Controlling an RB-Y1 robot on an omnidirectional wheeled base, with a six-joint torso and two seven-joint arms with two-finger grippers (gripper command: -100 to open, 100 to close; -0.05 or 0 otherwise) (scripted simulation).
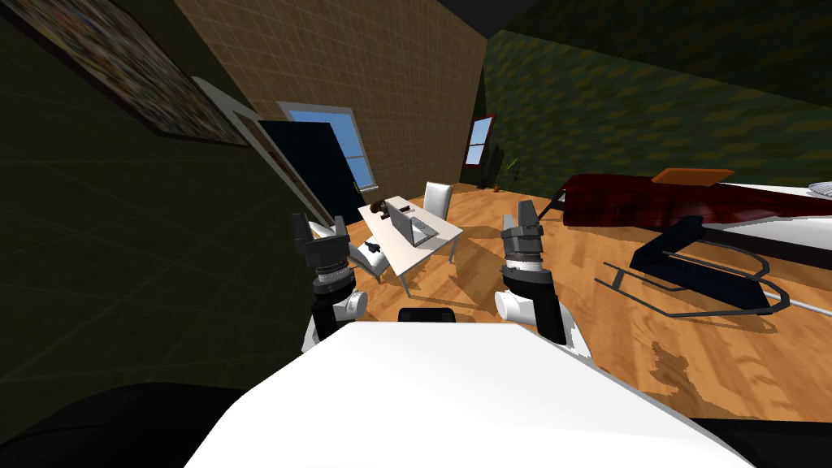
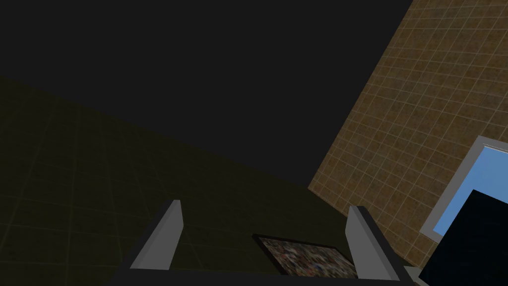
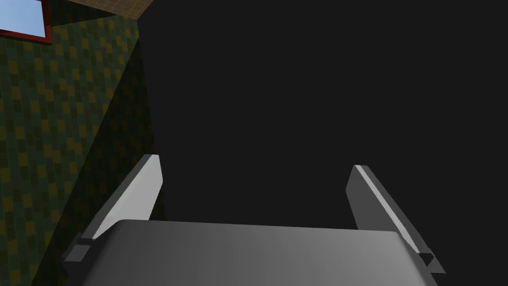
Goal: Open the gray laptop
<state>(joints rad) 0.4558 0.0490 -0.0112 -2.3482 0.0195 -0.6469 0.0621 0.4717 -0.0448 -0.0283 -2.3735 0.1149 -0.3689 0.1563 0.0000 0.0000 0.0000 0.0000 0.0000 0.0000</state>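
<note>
Head view, laptop: the gray laptop (image 1: 413, 227) sits on a white table (image 1: 404, 253) well ahead of me across a wood floor. Its lid looks already tilted up from the base, but it is too small to tell how far.
Head view, arms: the left gripper (image 1: 318, 226) and the right gripper (image 1: 524, 213) are both raised in front of me. They are well apart from the table and hold nothing.
Head view, step in hand: I judge this to be the approach. The base has to close in on the table before either arm can reach the lid.
Head view, doing it well: come in square to the side the keys face and stop with the lid within reach. Then push up at the lid's free edge, not near the hinge.
Head view, in the way: a white chair (image 1: 370, 258) stands at the table's near left side and a second chair (image 1: 437, 197) stands behind it. A dark object (image 1: 379, 209) lies on the table near the laptop. A black lounge frame (image 1: 699, 272) and a dark red bed (image 1: 650, 199) lie off to the right, away from the line to the table.
Left wrist view: the fingers (image 2: 171, 233) stand apart with nothing between them.
Right wrist view: the fingers (image 3: 144, 191) stand apart with nothing between them.
</note>
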